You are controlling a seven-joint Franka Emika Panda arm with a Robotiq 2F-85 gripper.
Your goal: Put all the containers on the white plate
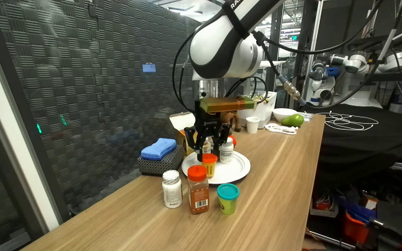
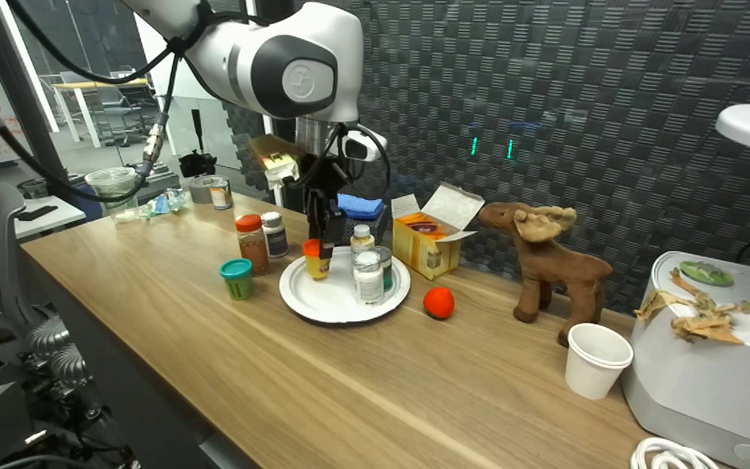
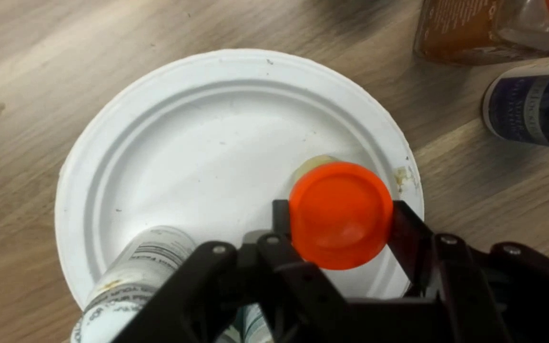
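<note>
White plate (image 2: 324, 301): placing step looked in hand. Gripper (image 3: 340, 217) stood partly closed, pinching the orange-lidded tub (image 2: 315, 262) on or just above the plate, contact unclear. Next move probably called for settling, then release. Both exterior views showed the teal-lidded tub (image 1: 228, 199) off-plate; wrist view missed it.

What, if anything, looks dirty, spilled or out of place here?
A brownish stain marks the rim of the white plate, near the orange-lidded tub in the wrist view. It stands out because the plate is otherwise mostly plain white. I see no spill.
</note>
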